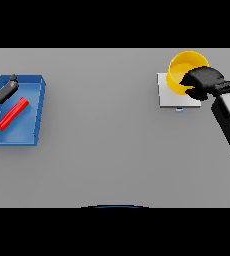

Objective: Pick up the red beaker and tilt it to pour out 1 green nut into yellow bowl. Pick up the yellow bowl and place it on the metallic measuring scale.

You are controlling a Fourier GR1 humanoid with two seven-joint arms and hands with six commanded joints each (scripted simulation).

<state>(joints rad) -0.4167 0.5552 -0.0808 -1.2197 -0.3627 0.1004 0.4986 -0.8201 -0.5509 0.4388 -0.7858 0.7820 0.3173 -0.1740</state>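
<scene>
The yellow bowl [183, 70] is at the back right, over the far part of the metallic measuring scale [173, 96], a pale square plate. My right hand [203, 82] is curled round the bowl's right rim. I cannot tell whether the bowl rests on the scale or hangs just above it, and its inside is partly hidden from me. The red beaker [12, 114] lies on its side, diagonally, inside the blue tray [32, 90] at the far left. My left hand [6, 91] hovers over the tray's back left corner, fingers straight, just above the beaker and apart from it.
The blue tray has raised walls and sits near the table's left edge. A small blue mark [179, 110] shows at the scale's front edge. Bare grey table [102, 130] stretches between the tray and the scale.
</scene>
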